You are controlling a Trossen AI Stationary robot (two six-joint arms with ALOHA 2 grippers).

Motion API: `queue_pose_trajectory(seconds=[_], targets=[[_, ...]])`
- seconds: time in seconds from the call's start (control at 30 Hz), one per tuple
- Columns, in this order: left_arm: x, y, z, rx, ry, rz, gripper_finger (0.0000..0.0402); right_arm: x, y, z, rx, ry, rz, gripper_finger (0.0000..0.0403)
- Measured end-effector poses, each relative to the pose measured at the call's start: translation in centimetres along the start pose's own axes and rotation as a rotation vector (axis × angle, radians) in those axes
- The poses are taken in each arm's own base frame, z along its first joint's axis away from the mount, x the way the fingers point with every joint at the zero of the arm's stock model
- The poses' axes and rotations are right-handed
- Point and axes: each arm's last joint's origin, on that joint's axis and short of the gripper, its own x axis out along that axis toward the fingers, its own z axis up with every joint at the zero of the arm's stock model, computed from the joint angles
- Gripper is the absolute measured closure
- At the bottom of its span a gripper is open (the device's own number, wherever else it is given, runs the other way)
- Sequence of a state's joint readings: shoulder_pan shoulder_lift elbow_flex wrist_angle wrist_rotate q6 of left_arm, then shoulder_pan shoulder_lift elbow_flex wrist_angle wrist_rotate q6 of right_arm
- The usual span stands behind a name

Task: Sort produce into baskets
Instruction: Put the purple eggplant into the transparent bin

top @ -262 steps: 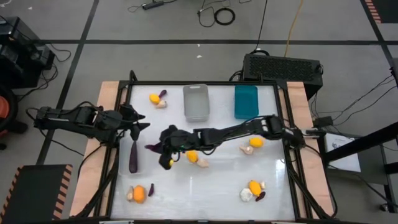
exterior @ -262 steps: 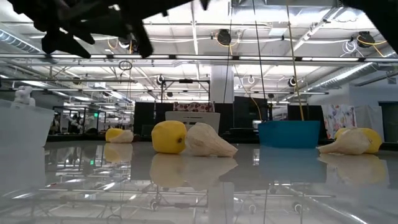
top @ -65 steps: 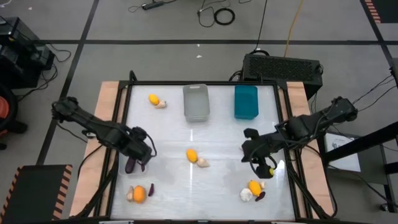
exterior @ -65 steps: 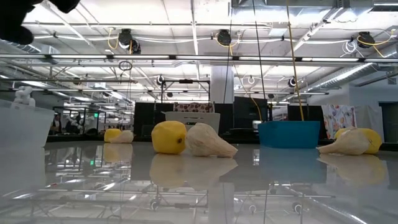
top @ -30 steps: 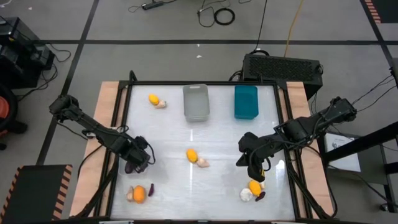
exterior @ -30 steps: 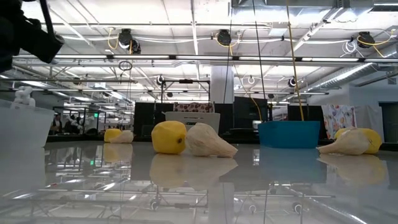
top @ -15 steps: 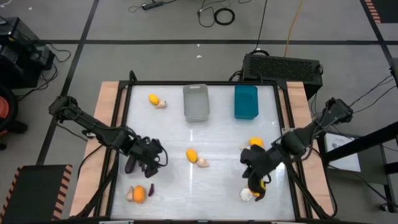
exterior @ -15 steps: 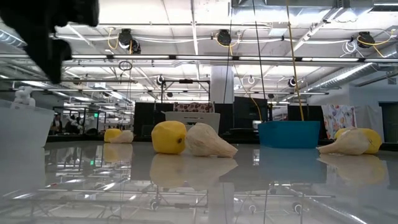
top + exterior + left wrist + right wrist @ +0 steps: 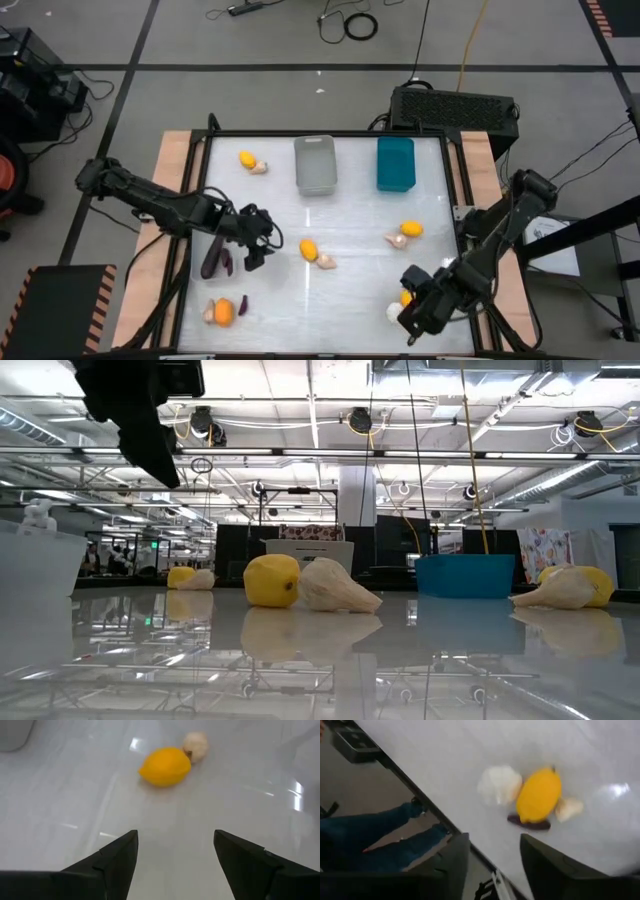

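Note:
My left gripper [image 9: 256, 243] is open and empty over the table's left middle, just right of a long dark purple eggplant [image 9: 212, 256]. It points at a yellow fruit [image 9: 165, 766] with a cream garlic bulb [image 9: 195, 745] beside it. My right gripper [image 9: 414, 316] is open and empty at the near right edge, by a cluster of a yellow fruit [image 9: 539, 795], a garlic bulb [image 9: 499, 785] and a small eggplant [image 9: 530, 824]. The grey basket [image 9: 315, 165] and the teal basket [image 9: 395, 163] stand at the far side. A clear basket [image 9: 35, 565] shows in the low view.
More produce lies about: a yellow fruit with garlic at far left [image 9: 247, 158], another pair at right [image 9: 410, 229], an orange fruit with garlic and a small eggplant at near left [image 9: 223, 312]. A black vented box [image 9: 455, 108] stands behind the table. A person's legs [image 9: 385, 850] show past the near edge.
My left gripper has gone from beside the long eggplant toward the table's right, nearer the middle yellow fruit; the eggplant has stayed put. My right gripper has gone toward the near edge, to the near right cluster.

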State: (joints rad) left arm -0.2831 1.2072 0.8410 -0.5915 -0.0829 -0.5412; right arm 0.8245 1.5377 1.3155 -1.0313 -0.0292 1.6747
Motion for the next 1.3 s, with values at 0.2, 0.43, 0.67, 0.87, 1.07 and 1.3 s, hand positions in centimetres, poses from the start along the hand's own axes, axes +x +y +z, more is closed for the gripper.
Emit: queue_pose_trajectory(seconds=[0.2, 0.43, 0.67, 0.87, 1.07, 1.3], targets=[[0.1, 1.1, 0.6, 0.008, 0.009, -0.016, 0.0135, 0.8, -1.0, -2.7, 0.067, -0.098, -0.045, 0.016], [0.1, 2.1, 1.3, 0.007, 0.004, -0.024, 0.0135, 4.1, -3.3, -4.3, 0.244, -0.111, -0.076, 0.0147], [0.1, 2.9, 1.6, -0.022, 0.005, -0.026, 0.0135, 6.6, -4.8, -4.1, 0.339, -0.113, -0.07, 0.0147], [0.1, 3.3, 1.8, -0.041, 0.006, -0.029, 0.0135, 7.6, -5.6, -4.0, 0.327, -0.094, -0.092, 0.0147], [0.1, 3.6, 1.9, -0.048, 0.003, -0.022, 0.0135, 8.3, -5.8, -3.9, 0.139, -0.074, -0.07, 0.0147], [0.1, 3.8, 2.0, -0.053, 0.001, -0.017, 0.0135, 9.0, -6.4, -3.7, -0.035, -0.078, -0.115, 0.0147]])
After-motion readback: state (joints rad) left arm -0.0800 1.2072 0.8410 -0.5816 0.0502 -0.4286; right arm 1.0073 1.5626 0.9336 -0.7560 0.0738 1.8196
